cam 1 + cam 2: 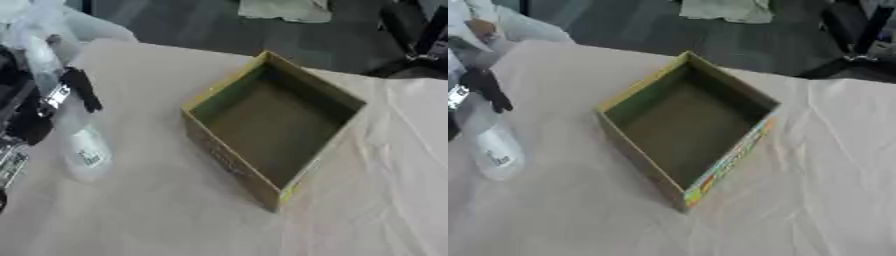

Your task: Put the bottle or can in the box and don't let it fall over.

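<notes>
Bottle [80, 145] in left hand [52, 100], left of open box [271, 120]; tablecloth [367, 210] beneath.

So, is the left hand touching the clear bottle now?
Touching. In the left eye view, the left hand has dark fingers curled across the clear bottle, which stands on the table, apart from the box.

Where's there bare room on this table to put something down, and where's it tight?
The cloth-covered table is bare in front of the box and to its right. The box's inside is bare too. It is crowded at the left edge, where the left robot hand is curled round the clear bottle.
</notes>
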You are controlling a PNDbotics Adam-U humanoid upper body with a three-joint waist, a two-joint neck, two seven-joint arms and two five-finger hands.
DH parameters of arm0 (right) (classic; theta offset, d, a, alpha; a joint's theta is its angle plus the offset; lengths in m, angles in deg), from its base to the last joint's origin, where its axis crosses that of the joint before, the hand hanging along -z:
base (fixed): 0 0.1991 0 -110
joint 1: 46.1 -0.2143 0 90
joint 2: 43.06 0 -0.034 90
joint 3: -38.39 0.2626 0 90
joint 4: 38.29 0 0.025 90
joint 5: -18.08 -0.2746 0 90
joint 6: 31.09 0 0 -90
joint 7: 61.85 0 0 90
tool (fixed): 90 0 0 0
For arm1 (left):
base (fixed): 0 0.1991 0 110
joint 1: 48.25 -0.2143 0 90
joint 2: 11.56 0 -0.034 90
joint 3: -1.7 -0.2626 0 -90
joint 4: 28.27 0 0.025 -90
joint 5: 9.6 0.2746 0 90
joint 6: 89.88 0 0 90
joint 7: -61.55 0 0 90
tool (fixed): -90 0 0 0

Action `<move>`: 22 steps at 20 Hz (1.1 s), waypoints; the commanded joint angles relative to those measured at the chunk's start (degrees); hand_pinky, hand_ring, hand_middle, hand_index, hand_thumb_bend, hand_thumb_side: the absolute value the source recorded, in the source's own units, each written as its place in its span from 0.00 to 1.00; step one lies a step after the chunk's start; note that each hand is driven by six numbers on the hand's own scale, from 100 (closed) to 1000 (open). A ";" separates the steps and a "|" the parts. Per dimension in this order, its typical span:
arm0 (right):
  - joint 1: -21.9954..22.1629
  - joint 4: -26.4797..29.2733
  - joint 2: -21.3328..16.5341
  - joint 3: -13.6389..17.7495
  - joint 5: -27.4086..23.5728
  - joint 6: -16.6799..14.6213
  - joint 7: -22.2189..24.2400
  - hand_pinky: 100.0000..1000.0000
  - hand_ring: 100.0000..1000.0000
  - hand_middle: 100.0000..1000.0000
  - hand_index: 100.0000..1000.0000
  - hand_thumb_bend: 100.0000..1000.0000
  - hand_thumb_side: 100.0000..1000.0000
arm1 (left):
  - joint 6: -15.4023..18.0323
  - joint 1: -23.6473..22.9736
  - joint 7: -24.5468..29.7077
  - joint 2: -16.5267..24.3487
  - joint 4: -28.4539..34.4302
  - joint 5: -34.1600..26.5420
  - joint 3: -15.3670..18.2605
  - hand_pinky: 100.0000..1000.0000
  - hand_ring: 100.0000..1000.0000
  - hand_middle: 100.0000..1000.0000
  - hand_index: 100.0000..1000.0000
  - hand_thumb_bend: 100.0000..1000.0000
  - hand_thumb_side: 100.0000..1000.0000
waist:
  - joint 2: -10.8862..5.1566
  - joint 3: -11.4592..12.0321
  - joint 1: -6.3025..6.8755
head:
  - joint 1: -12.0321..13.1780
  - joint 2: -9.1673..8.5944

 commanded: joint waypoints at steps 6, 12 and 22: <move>0.65 0.69 -1.86 0.96 -0.96 -0.47 0.08 0.94 1.00 1.00 0.91 0.00 0.52 | -1.76 1.88 -0.10 2.56 4.92 -3.86 0.16 0.44 0.20 0.32 0.08 0.00 0.52 | -2.03 -0.08 1.01 | -0.91 0.39; 1.24 0.69 -2.95 1.36 -1.83 -0.96 0.20 0.94 1.00 1.00 0.91 0.00 0.52 | -3.88 4.89 -0.83 2.88 9.42 -7.43 -1.32 0.44 0.20 0.31 0.08 0.00 0.52 | -2.98 -0.35 2.00 | -1.94 1.43; 2.06 0.69 -5.20 1.95 -3.54 -1.52 0.33 0.94 1.00 1.00 0.91 0.00 0.52 | -6.52 13.04 -1.10 0.37 10.66 -12.34 -4.53 0.44 0.20 0.30 0.08 0.00 0.52 | -4.67 -2.70 4.33 | -3.58 3.24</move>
